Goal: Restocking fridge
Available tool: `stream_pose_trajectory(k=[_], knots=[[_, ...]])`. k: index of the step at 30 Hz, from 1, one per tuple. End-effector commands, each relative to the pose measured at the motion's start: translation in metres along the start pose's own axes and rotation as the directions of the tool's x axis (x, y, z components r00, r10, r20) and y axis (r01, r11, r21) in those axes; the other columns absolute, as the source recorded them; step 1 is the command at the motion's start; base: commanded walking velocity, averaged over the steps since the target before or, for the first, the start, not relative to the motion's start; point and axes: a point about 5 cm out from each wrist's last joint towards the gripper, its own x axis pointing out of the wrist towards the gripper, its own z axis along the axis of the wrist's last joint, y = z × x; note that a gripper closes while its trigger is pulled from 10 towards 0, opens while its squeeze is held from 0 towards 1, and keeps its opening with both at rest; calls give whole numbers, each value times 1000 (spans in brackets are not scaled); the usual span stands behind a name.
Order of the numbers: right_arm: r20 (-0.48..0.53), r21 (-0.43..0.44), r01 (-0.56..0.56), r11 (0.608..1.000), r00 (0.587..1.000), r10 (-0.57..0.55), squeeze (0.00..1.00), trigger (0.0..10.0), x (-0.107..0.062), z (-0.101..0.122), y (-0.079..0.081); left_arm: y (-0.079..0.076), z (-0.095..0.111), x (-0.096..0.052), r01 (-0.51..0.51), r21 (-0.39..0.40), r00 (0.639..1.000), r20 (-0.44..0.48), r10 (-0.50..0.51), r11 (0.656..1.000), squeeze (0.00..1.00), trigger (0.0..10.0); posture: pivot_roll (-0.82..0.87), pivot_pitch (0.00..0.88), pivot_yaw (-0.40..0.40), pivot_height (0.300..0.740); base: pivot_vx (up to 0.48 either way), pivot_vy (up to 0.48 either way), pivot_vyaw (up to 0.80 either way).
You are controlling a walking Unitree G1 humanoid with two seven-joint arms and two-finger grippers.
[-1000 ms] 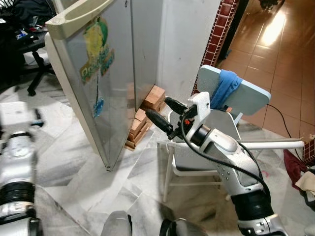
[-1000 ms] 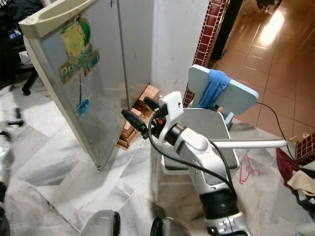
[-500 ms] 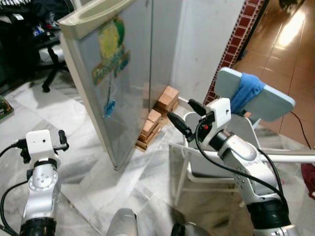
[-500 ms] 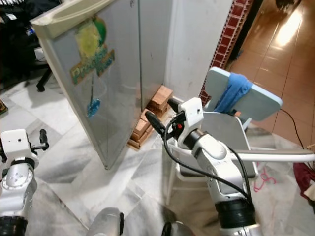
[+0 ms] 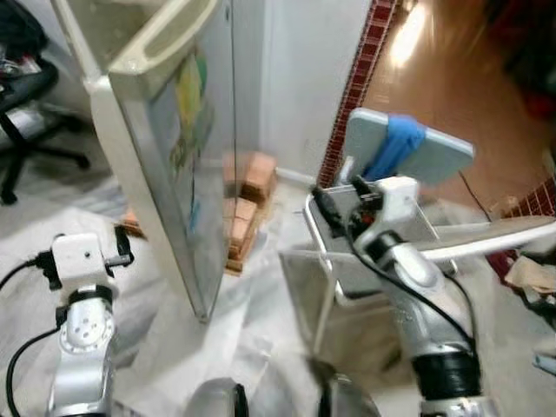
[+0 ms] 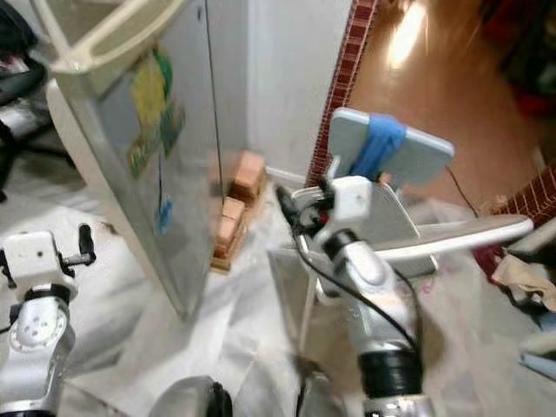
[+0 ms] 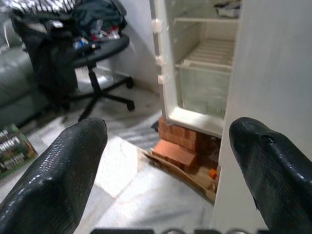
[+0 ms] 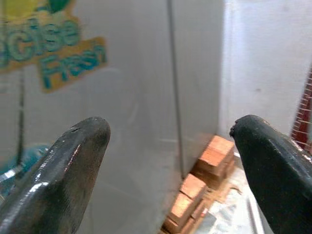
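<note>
Fridge standing at left centre on the marble floor, its open door's grey outer face with a yellow and green sticker facing the robot, raised on stacked bricks. Door swung open toward the robot; through the left wrist view, white interior shelves and the open door edge, more bricks under the cabinet, and something small and orange beside them, too small to tell.

Left gripper held out at near left, beside the near corner of the fridge, holding nothing, fingers spread wide apart. Beyond it, a black office chair piled with dark clothes.

Right gripper lifted at centre right, pointed toward the fridge's open door and the bricks at the wall, fingers spread wide with nothing between them. In the head views, its black fingers just over the near left edge of a white plastic chair with a blue cloth draped over the backrest.

Right of the fridge, a white wall, then a column of red-brown tiles and glossy brown floor tiles far right. Head views blurred.
</note>
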Motion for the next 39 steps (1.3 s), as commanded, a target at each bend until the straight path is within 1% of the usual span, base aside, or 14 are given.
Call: stream_pose_trajectory(k=[1,3,10,14,16,17,18,20,22,25,28,30,34,39], knots=[[6,3,40,999,999,-40,0,10000,0,0,-4,-7,0,-4,17,1,1000,-7,-17,1000,0,10000,134,98,-18,740,0,480,0],[20,10,48,999,999,-48,0,10000,10,3,-1,-18,0,-7,43,-10,999,-20,-43,999,0,10000,136,85,-24,740,0,480,0],[47,36,57,998,997,-59,0,10000,25,10,0,-23,-2,-7,54,-10,998,-31,-54,999,0,10000,143,68,-36,740,0,480,0],[80,88,14,996,997,-21,0,10000,42,25,20,-25,-4,-8,54,-21,998,-45,-54,998,0,10000,153,60,-39,740,0,480,0],[80,88,14,996,997,-21,0,10000,42,25,20,-25,-4,-8,54,-21,998,-45,-54,998,0,10000,153,60,-39,740,0,480,0],[94,90,-3,996,996,-6,0,10000,45,29,26,-25,-5,-8,51,-24,997,-49,-52,998,0,10000,153,60,-39,740,0,480,0],[118,124,-72,990,991,57,0,10000,50,38,43,-26,-6,-9,54,-25,997,-53,-55,998,0,10000,148,57,-38,740,0,480,0],[150,221,-258,941,962,228,0,10000,53,50,76,-29,-7,-10,63,-18,996,-55,-64,998,0,10000,150,56,-42,740,0,480,0],[156,224,-311,924,947,281,0,10000,52,51,86,-30,-7,-10,65,-20,996,-55,-66,998,0,10000,154,54,-47,740,0,480,0],[108,191,-270,943,961,254,0,10000,51,37,79,-31,-6,-11,66,-17,996,-52,-67,998,0,10000,159,56,-52,740,0,480,0],[30,125,-137,983,990,134,0,10000,47,16,50,-31,-6,-13,67,-17,996,-54,-68,998,0,10000,157,58,-50,740,0,480,0],[30,125,-137,983,990,134,0,10000,47,16,50,-31,-6,-13,67,-17,996,-54,-68,998,0,10000,157,58,-50,740,0,480,0],[0,65,-8,998,1000,8,0,10000,28,0,18,-34,-9,-16,98,-19,993,-57,-99,995,0,10000,141,55,-35,740,0,480,0],[-8,-24,44,999,999,-45,0,10000,15,-6,8,-43,-3,-19,192,-34,981,-27,-193,981,0,10000,124,54,-31,740,0,459,0]])
